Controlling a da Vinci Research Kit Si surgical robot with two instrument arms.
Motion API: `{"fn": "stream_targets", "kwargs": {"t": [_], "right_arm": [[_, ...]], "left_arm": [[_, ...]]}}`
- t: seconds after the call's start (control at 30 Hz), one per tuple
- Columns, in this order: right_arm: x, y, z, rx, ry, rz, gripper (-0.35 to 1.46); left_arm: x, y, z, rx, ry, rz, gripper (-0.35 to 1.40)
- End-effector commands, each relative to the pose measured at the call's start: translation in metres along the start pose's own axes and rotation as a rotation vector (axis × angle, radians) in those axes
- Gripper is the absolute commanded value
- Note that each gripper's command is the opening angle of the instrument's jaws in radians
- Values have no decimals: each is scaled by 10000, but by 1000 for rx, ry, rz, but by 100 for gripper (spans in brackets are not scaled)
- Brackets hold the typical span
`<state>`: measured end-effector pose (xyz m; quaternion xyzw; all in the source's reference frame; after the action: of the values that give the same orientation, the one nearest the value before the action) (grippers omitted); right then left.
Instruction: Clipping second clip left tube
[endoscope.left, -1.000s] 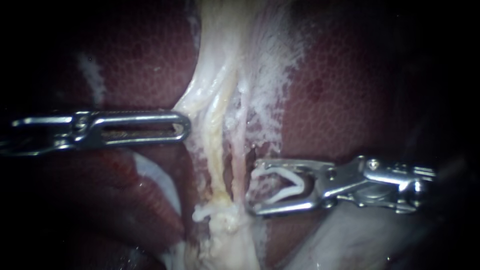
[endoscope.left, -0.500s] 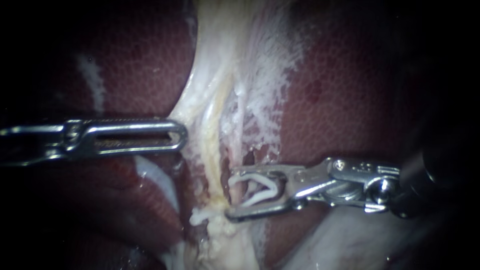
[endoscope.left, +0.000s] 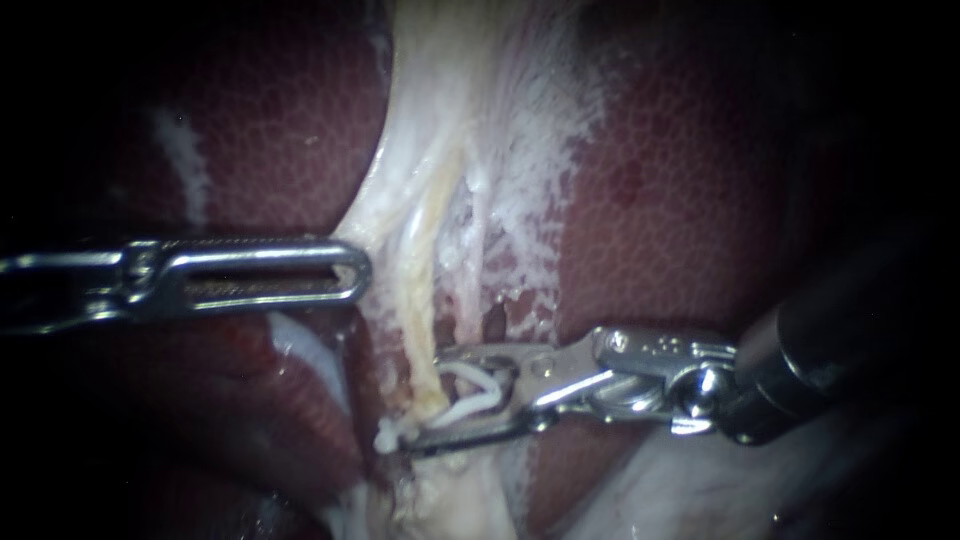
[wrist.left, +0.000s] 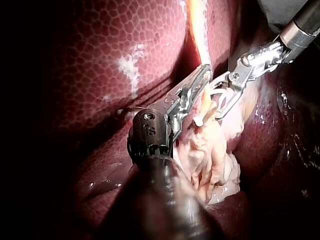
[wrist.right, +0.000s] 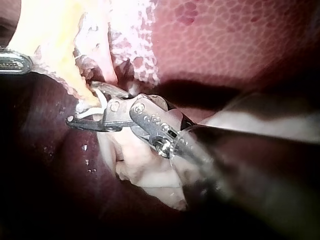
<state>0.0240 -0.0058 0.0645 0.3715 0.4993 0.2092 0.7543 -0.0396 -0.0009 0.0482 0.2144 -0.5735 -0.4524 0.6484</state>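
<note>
The liver (endoscope.left: 680, 200) is filling the background. The left tube (endoscope.left: 422, 300) is running from 12 toward 6 o'clock. From 3 o'clock, the right instrument (endoscope.left: 425, 400) is straddling it, pincer gripping a white clip (endoscope.left: 478, 400). From 9 o'clock, the left instrument (endoscope.left: 355, 272) is holding the tissue beside it taut, pincer closed.
</note>
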Motion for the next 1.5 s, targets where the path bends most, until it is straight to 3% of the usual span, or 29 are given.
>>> {"fn": "stream_targets", "kwargs": {"t": [0.03, 0.37, 0.8, 0.93, 1.03, 1.07, 1.1, 1.5], "right_arm": [[1, -1, 1, 0, 0, -1, 51], [2, -2, 5, 16, -3, 58, 46], [7, 2, 21, 28, -7, 69, 38], [5, 6, 20, 10, -4, 69, 24], [0, 12, 17, -18, -21, 69, -11], [-3, 15, 16, -30, -40, 68, -30], [-5, 17, 15, -37, -50, 68, -35], [-9, 22, 13, -49, -50, 67, -35]], "left_arm": [[0, 1, 1, 0, 0, 0, -35], [1, 3, 1, 1, 0, 1, -35], [3, 4, 2, 0, 0, 2, -35], [4, 4, 2, 0, 0, 2, -35], [4, 4, 2, 0, 0, 2, -35], [4, 4, 2, 0, 0, 2, -35], [4, 4, 2, 0, 0, 2, -35], [4, 4, 2, 0, 0, 2, -35]]}}
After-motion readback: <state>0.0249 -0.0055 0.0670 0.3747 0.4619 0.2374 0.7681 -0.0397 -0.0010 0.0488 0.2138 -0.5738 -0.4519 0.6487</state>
